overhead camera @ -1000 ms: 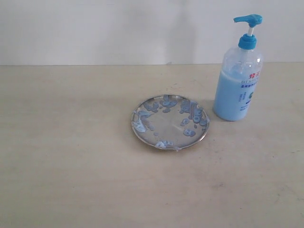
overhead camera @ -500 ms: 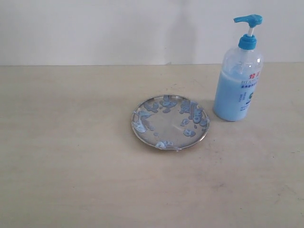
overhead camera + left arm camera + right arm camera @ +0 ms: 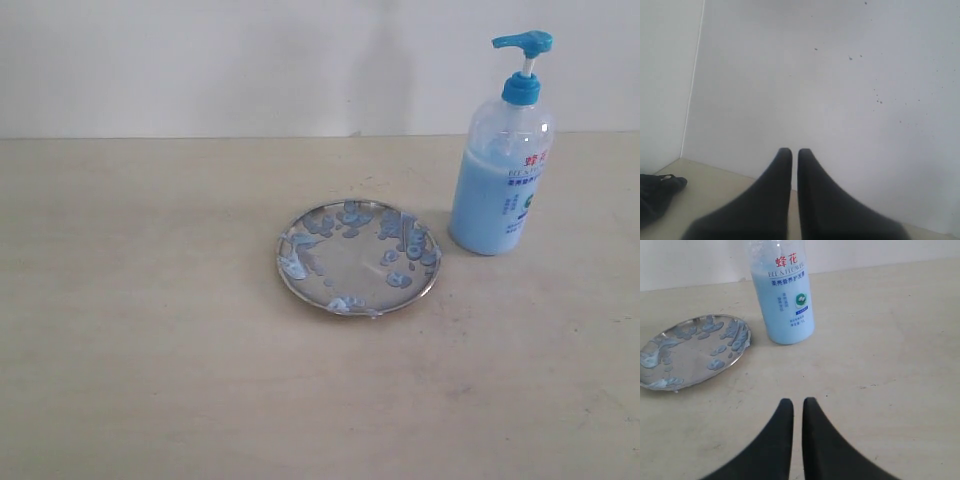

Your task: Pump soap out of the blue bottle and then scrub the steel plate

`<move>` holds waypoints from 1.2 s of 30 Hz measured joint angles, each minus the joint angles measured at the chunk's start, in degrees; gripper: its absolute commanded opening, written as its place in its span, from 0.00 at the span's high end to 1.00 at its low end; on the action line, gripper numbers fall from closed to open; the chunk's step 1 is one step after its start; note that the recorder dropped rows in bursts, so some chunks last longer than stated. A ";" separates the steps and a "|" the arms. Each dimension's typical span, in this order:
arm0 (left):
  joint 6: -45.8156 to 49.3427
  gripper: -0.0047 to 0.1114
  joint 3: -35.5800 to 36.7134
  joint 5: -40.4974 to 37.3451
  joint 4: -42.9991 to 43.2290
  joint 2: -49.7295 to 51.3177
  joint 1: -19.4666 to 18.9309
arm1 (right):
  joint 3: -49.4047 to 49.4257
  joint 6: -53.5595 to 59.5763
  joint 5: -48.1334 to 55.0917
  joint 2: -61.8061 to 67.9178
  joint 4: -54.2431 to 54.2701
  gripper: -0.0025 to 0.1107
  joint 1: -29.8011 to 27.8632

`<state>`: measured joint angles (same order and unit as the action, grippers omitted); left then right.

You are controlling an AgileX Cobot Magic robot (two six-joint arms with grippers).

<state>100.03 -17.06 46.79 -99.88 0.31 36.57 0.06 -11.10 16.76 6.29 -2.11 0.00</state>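
Observation:
The blue bottle (image 3: 502,170) stands upright at the right of the table, its bright blue pump head (image 3: 524,42) raised. Light blue soap fills its lower part (image 3: 785,310). Just left of it lies the steel plate (image 3: 358,257), speckled with pale-blue soap blobs (image 3: 405,245); the right wrist view also shows the plate (image 3: 690,351). My right gripper (image 3: 794,402) is shut and empty, hovering over bare table short of the bottle. My left gripper (image 3: 791,151) is shut and empty, facing a white wall. Neither arm appears in the exterior view.
The beige table (image 3: 150,350) runs back to a white wall (image 3: 250,60). In the left wrist view a dark object (image 3: 657,192) lies on the table near the wall corner.

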 measured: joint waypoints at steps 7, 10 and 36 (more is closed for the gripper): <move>0.00 0.92 0.00 0.00 0.00 0.00 0.00 | 0.00 -0.85 -2.58 0.08 0.00 0.96 0.00; 0.00 0.92 0.00 0.00 0.00 0.00 0.00 | 0.00 0.32 0.46 0.08 0.10 0.96 -0.12; 0.00 0.92 0.00 0.00 0.00 0.00 0.00 | 0.00 10.43 1.31 -5.98 4.08 0.96 -5.07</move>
<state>100.03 -17.06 46.79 -99.88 0.31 36.57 0.06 -0.66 18.07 0.31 1.97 -5.07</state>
